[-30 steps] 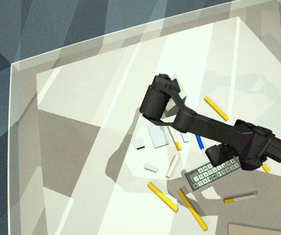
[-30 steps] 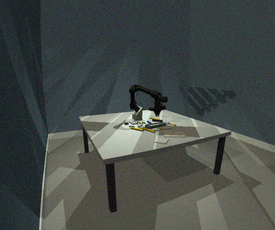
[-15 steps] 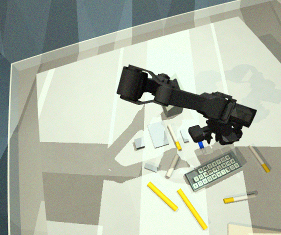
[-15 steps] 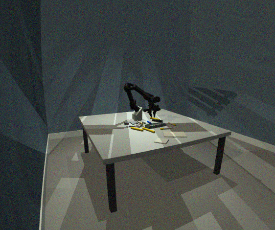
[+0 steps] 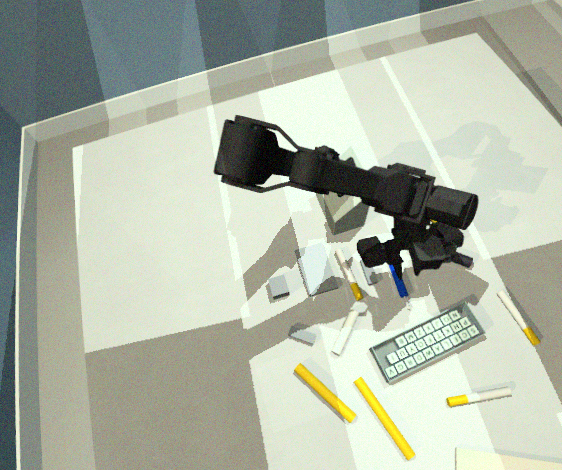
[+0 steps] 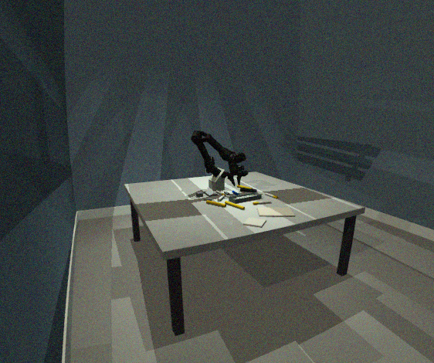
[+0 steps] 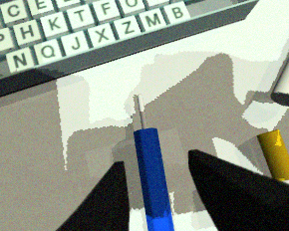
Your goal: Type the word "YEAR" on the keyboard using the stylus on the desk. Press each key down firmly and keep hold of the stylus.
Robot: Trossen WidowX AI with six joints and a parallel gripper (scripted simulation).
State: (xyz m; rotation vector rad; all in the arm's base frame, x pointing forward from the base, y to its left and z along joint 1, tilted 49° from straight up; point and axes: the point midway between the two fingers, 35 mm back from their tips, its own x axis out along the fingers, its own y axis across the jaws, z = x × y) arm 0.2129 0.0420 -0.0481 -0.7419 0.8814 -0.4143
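- The blue stylus lies between the gripper's parted, empty fingers.
- Its long axis runs forward between them, tip toward the keyboard.

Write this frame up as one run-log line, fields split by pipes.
gripper: open, fingers either side of stylus | stylus: not gripped | keyboard: beyond stylus tip | next: likely grasp

Lab-like room: black robot arm mounted on large table, plain blue-grey walls.
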